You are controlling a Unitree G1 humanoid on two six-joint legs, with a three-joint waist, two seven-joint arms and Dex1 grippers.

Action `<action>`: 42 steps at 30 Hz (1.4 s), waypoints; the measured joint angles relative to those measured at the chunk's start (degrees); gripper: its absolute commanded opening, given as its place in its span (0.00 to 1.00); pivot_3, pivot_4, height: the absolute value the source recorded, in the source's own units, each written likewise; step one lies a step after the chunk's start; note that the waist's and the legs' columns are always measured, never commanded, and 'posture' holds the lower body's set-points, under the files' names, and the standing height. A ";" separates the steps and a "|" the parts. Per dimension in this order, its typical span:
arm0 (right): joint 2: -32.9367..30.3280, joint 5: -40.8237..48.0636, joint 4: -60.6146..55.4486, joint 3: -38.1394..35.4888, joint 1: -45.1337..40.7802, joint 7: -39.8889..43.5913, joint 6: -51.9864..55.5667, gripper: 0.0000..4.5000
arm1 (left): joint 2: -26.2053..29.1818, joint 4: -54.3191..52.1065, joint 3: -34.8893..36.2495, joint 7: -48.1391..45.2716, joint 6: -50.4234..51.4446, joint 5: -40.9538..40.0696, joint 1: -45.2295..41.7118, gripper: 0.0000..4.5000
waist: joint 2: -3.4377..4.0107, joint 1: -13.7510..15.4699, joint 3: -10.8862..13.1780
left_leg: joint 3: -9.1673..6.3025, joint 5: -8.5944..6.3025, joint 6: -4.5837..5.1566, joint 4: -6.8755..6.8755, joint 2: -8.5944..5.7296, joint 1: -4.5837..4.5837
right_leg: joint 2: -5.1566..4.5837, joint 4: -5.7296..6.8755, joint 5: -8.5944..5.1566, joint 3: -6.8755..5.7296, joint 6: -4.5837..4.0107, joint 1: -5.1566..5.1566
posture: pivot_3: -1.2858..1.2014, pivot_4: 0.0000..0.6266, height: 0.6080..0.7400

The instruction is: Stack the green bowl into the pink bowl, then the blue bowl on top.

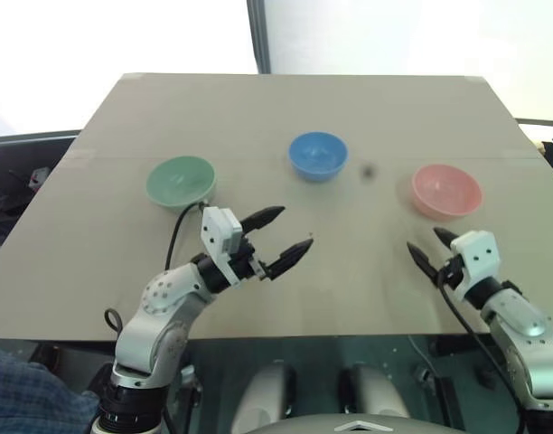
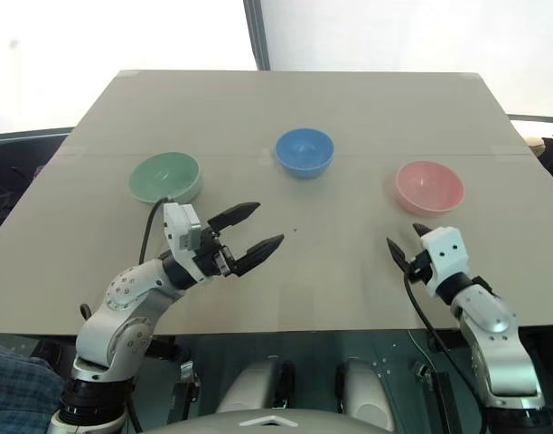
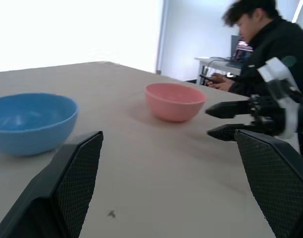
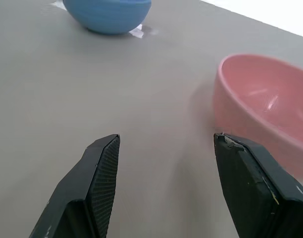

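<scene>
You have one green bowl (image 1: 180,181) toward the counter's (image 1: 285,108) left edge, one blue bowl (image 1: 317,155) mid-counter, one pink bowl (image 1: 446,191) toward the right edge: three, set well apart, none stacked yet. Left gripper (image 1: 282,237) hangs spread, empty, near the green; right gripper (image 1: 431,248), apart, hovers just before the pink.

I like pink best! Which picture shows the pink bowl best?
The left eye view: the whole pink bowl from above, inside included. The right eye view matches it. The left wrist view gives its side; the right wrist view cuts it off.
</scene>
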 measured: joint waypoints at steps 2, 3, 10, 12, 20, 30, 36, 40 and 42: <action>-0.89 -0.84 0.41 0.04 -2.72 -0.40 1.42 0.70 | 0.38 0.00 0.00 -0.50 0.40 -0.66 -0.04 1.00 | 0.00 0.00 0.01 | 0.00 0.01 0.00 0.02 -0.02 -0.02 | 0.00 -0.01 0.00 0.00 0.01 0.01 | 0.52 0.24 1.00; -1.62 -1.46 1.24 0.38 -5.03 -0.47 2.96 0.70 | 0.61 0.02 -0.06 -0.65 0.64 -0.70 -0.17 1.00 | 0.01 -0.01 0.02 | 0.02 0.01 0.00 0.05 -0.02 -0.02 | 0.00 0.00 0.01 0.00 0.01 0.01 | 0.52 0.24 1.00; -8.97 -9.19 13.04 6.23 -22.68 0.02 13.35 0.70 | 0.77 0.15 -0.70 -1.49 1.05 -1.20 -2.04 1.00 | -0.02 0.04 0.02 | 0.02 0.10 -0.15 0.03 -0.02 -0.01 | 0.06 -0.03 -0.01 -0.02 -0.01 0.04 | 0.52 0.24 1.00; -10.10 -11.12 18.72 9.88 -26.88 2.42 15.31 0.70 | 0.72 0.21 -0.95 -1.76 0.99 -1.22 -2.56 1.00 | -0.02 -0.07 0.02 | 0.06 0.10 -0.14 0.03 -0.03 -0.05 | 0.05 -0.08 0.00 0.00 0.00 0.03 | 0.52 0.24 1.00; -10.96 -12.58 26.93 16.24 -35.77 11.11 20.62 0.70 | 0.88 0.27 -1.10 -1.72 0.85 -0.69 -2.40 1.00 | -0.02 0.01 0.02 | 0.03 0.09 -0.11 0.03 -0.01 -0.10 | 0.04 -0.18 0.01 0.00 0.01 0.02 | 0.52 0.24 1.00; -11.52 -13.66 31.18 18.22 -38.77 15.83 26.32 0.02 | 0.89 0.20 -1.20 -1.47 0.71 -0.37 -1.29 1.00 | -0.06 -0.08 -0.02 | 0.01 0.07 -0.09 0.04 -0.02 -0.10 | -0.02 -0.18 0.02 -0.01 0.01 0.03 | 0.52 0.24 1.00; -12.17 -14.66 30.32 18.67 -38.90 16.56 25.41 0.02 | 0.91 0.19 -1.13 -1.09 0.62 -0.11 -0.70 1.00 | -0.09 -0.05 -0.04 | -0.01 0.03 -0.03 0.04 -0.02 -0.09 | -0.06 -0.18 0.02 -0.02 0.01 0.02 | 0.52 0.24 1.00; -13.63 -14.13 23.07 19.99 -33.60 20.95 16.18 0.02 | 1.19 0.19 -0.70 -1.04 0.44 -0.05 -0.42 1.00 | -0.06 -0.18 -0.02 | 0.00 0.04 -0.06 -0.01 -0.01 -0.15 | -0.05 -0.23 0.02 -0.02 0.01 -0.05 | 0.52 0.24 1.00; -13.66 -13.39 18.90 21.02 -31.91 23.11 14.47 0.02 | 1.30 0.21 -0.48 -1.06 0.27 -0.04 -0.25 1.00 | -0.05 -0.41 -0.01 | 0.00 0.04 -0.06 -0.02 0.00 -0.16 | -0.03 -0.23 0.02 -0.02 0.01 -0.06 | 0.52 0.24 1.00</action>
